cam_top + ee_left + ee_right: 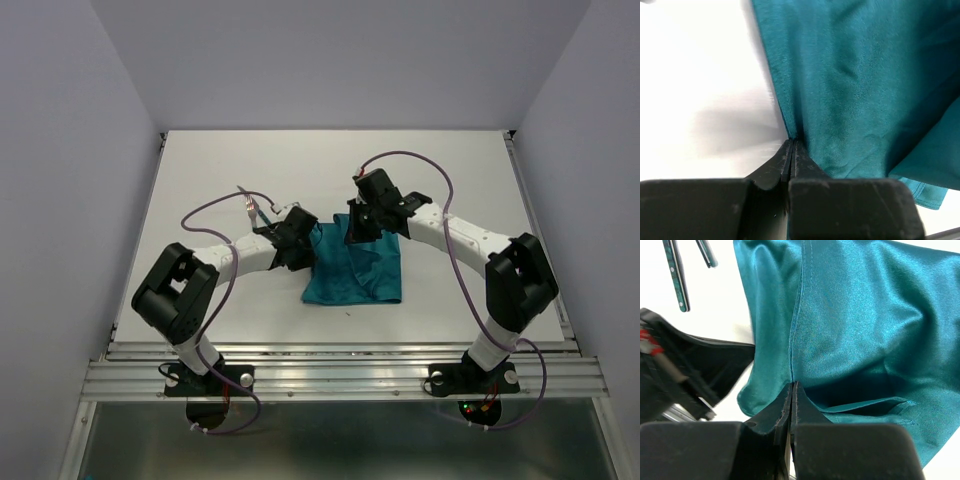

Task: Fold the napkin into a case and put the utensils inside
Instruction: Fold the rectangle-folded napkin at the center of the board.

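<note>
The teal-green napkin (355, 270) lies partly folded and rumpled in the middle of the table. My left gripper (300, 243) is shut on the napkin's left edge (840, 100); its jaws meet on the cloth (791, 141). My right gripper (362, 222) is shut on the edge of the napkin's folded-over flap along a seam (792, 384) and lifts it (865, 330). The utensils (255, 207) lie at the far left of the napkin, beyond the left gripper. Two of their teal handles (679, 275) show at the top left of the right wrist view.
The white table (200, 180) is walled by grey panels at left, right and back. A metal rail (340, 375) runs along the near edge with both arm bases on it. Purple cables loop over each arm. The left arm's black body (685, 370) shows in the right wrist view.
</note>
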You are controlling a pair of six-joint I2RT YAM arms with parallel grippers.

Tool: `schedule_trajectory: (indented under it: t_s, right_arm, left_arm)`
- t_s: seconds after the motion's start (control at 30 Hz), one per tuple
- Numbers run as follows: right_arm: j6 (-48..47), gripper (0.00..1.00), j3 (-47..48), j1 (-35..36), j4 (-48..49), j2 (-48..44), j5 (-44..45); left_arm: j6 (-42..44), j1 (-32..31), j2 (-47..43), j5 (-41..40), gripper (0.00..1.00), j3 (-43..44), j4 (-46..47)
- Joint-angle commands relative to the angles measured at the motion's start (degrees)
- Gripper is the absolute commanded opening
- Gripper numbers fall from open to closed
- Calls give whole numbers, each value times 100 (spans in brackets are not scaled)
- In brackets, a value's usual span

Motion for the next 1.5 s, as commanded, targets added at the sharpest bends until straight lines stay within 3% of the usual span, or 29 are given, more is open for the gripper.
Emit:
schedule_trajectory:
  t_s: [0.0,0.4,1.47]
  right_arm:
    - [8,1,308,108,144,0,-117]
    - [17,1,589,293,135,132,-152]
    - [70,1,1618,803,206,1195,-390]
  left_arm:
    - [139,196,-456,-293,6,-161,-197]
    - [113,337,-43,278,6,-504,339]
    - [86,512,-271,146,6,-698,339]
